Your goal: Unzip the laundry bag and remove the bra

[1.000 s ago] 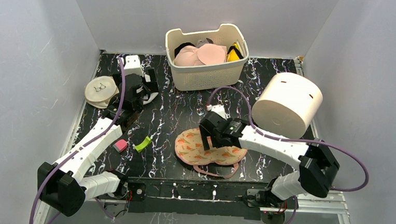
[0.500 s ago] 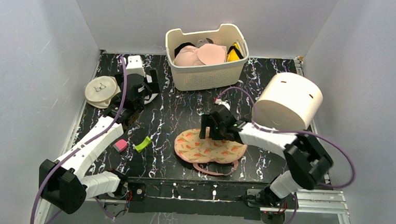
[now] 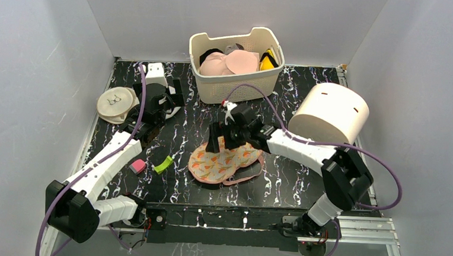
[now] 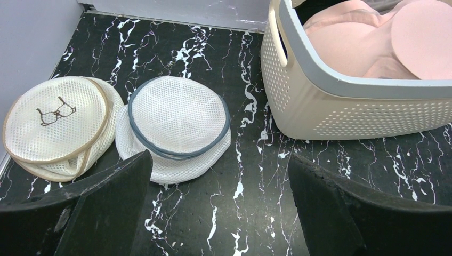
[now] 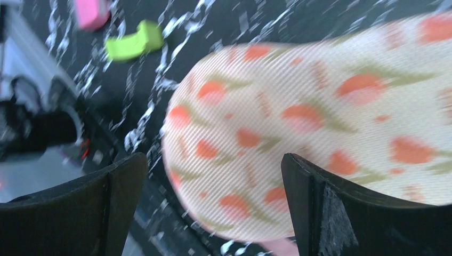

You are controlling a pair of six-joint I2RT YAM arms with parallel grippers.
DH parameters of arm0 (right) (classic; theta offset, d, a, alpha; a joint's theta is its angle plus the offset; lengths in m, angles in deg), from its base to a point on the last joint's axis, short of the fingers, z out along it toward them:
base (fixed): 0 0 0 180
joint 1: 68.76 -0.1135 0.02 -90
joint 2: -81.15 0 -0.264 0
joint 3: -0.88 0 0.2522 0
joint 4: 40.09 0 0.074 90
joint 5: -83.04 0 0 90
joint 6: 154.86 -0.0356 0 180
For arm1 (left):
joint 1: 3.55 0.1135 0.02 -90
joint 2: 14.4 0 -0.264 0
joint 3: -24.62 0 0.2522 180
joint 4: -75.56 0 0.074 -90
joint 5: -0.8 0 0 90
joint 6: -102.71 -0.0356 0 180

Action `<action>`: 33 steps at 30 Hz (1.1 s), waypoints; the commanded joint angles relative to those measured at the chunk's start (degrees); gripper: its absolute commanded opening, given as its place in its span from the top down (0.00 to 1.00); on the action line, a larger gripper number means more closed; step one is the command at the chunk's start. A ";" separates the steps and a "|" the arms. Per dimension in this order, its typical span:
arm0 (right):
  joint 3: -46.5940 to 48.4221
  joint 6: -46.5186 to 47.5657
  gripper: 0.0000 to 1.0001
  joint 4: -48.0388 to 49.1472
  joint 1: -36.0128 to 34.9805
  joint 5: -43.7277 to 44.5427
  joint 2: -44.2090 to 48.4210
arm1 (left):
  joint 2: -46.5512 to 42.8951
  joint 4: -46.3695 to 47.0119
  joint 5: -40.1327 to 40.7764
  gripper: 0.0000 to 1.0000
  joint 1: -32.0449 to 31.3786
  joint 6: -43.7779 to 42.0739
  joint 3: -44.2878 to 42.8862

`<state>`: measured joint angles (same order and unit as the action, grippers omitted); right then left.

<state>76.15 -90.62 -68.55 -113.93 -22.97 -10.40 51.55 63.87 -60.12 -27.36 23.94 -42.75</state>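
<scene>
Bright, even light from above, soft shadows. Right wrist view motion-blurred, bag (image 5: 320, 117) smeared, worst at 9 o'clock; others sharp.

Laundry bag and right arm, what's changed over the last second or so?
The right gripper swung left and toward the basket; it now hangs open over the left end of the laundry bag. The laundry bag slid left and turned a little. Nothing is gripped. The left gripper stayed open by the mesh discs, and the basket did not move.
</scene>
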 commanded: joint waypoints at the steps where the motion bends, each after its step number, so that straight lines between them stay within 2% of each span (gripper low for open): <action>1: -5.39 -3.70 0.02 4.10 -4.87 -9.28 2.41 | -0.68 0.10 -0.05 0.02 -0.27 0.56 -2.39; 4: -8.14 -3.84 0.02 0.47 -3.60 -4.44 2.29 | -0.77 0.11 0.05 0.02 -0.22 0.55 -2.25; 8: -8.87 -2.78 0.02 -9.72 3.15 7.47 2.14 | -0.66 0.17 0.24 0.02 -0.27 0.39 -2.16; 12: -8.63 0.31 0.02 -16.73 7.97 17.04 6.63 | -0.52 0.19 0.55 0.02 -0.27 0.20 -2.14; 17: -7.18 2.96 0.02 -11.85 8.00 10.76 11.44 | -0.65 -0.04 -0.65 0.02 -0.27 0.74 -2.47; 22: -1.59 0.63 0.02 -9.38 8.04 9.39 6.75 | -0.26 0.16 -0.89 0.02 -0.27 0.73 -2.21; 26: 0.09 -0.99 0.02 -9.72 8.01 10.74 3.81 | 0.88 0.49 -3.78 0.02 -0.27 0.39 -2.39; 33: -1.33 -1.08 0.02 -8.90 8.02 15.76 6.06 | 3.96 1.19 -14.88 0.02 -0.48 1.38 -2.69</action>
<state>74.08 -91.60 -79.99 -105.84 -10.82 -7.25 53.80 64.17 -67.57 -27.36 24.31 -42.95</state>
